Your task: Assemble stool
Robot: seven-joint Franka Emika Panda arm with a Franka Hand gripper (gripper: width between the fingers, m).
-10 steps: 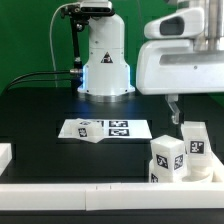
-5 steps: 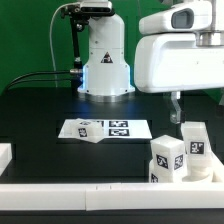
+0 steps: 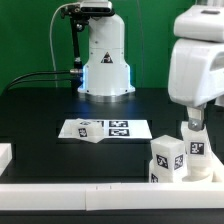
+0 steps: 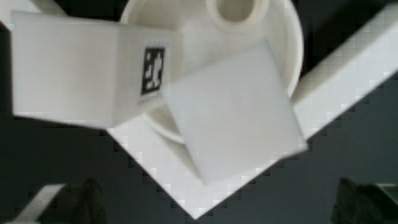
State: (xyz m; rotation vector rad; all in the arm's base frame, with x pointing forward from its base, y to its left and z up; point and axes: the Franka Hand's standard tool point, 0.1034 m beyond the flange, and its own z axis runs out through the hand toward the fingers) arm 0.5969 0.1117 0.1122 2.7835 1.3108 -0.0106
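Two chunky white plastic legs point(image 3: 168, 157), square-sided and bearing black-and-white tags, are standing close together on the round disc seat point(image 4: 192, 30) in the near corner of the tabletop point(image 3: 40, 105) on the exterior view's right, boxed in by the white border rails point(image 3: 90, 192). Compared with a second ago, the hand point(image 3: 189, 121) has only turned, still hanging directly above them, its jaws standing wide open and gripping nothing.
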